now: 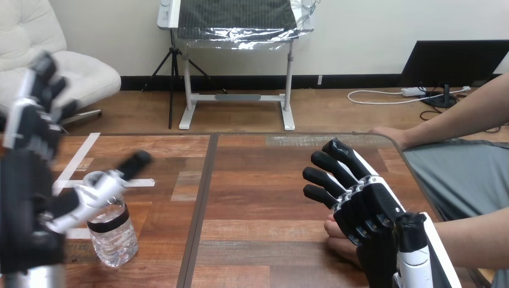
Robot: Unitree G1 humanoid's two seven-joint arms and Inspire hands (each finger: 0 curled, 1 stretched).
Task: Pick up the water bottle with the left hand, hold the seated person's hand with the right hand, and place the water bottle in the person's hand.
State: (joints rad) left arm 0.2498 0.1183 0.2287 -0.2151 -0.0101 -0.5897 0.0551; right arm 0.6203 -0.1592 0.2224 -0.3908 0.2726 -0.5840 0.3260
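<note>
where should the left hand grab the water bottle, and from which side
Probably the bottle round its middle, at the black band, coming from its left. It stands upright and round, and the open left hand is on that side.

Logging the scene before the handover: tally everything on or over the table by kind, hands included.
Robot hands: 2, the left hand and the right hand.
Person's hands: 2, the near person's hand under the right hand and the far person's hand beyond it.
Bottles: 1, the water bottle.
Total: 5.
</note>
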